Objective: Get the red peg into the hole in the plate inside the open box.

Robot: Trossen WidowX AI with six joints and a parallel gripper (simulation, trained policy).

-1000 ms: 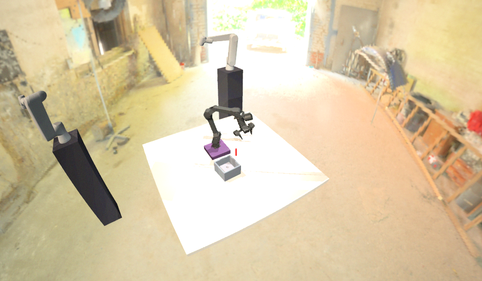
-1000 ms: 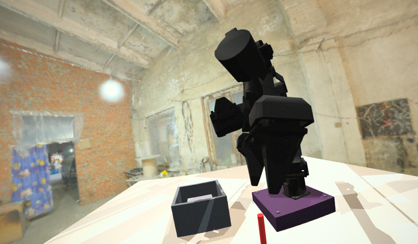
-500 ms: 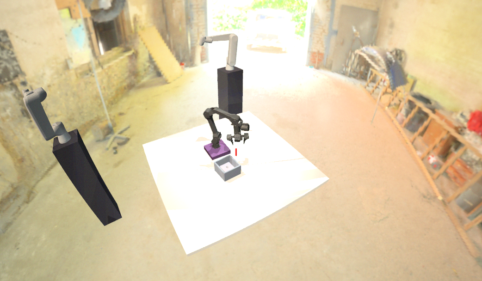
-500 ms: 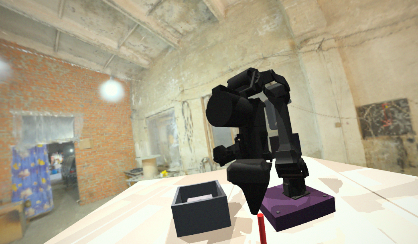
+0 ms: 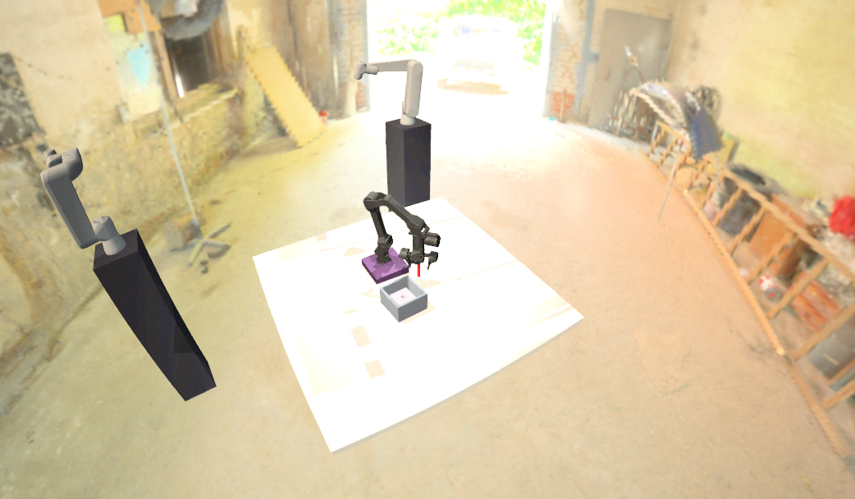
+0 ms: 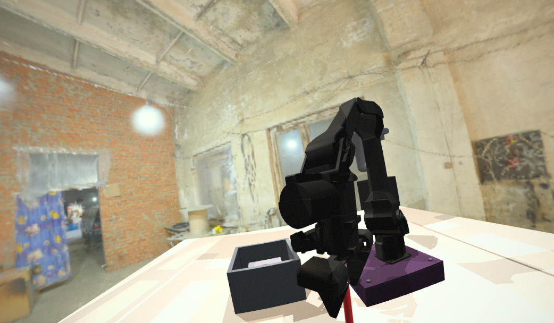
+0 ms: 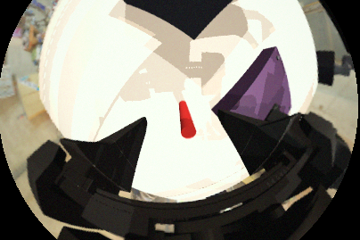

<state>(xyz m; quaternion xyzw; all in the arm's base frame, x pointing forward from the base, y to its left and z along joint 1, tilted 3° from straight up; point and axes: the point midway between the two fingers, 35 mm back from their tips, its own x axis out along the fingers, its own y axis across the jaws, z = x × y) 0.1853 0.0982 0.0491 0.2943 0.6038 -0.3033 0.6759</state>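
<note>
The red peg stands upright on the table beside the box. My gripper points down over it, wide open and empty. In the wrist view the peg shows in the gap between the two fingertips, with white table visible on both sides of it. The open grey box stands close by. The pale plate lies at its bottom, with a small dark hole visible in the top view. The peg's upper end is partly hidden in the top and exterior views.
The arm's purple base is near the peg and box. The white table carries them all. Two grey arms on dark pedestals stand beyond the table edge.
</note>
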